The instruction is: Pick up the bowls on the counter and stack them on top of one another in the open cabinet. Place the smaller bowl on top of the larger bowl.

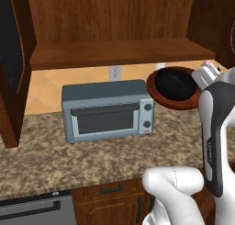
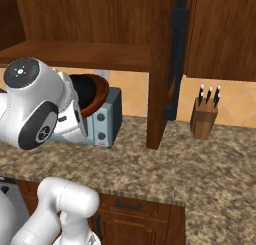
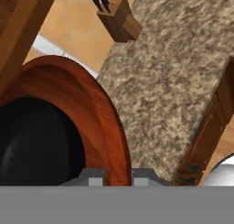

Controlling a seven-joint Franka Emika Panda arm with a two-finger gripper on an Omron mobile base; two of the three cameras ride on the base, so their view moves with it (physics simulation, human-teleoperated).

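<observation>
Reddish-brown bowl (image 1: 175, 87) with dark inside held tilted in the air above the tabletop (image 1: 46, 155), just right of the grey toaster oven (image 1: 106, 110), below the open cabinet (image 1: 114, 52) shelf, gripper (image 3: 118, 176) pinching its rim, knife block (image 2: 204, 117) near the tabletop's back edge.

grey toaster oven (image 1: 108, 110), knife block (image 2: 204, 115), wall outlet (image 1: 114, 72).

The white arm hides the right edge of the shiny reddish-brown round bowl (image 1: 173, 87). The claw's (image 3: 118, 176) finger tips pinch the bowl's rim.
</observation>
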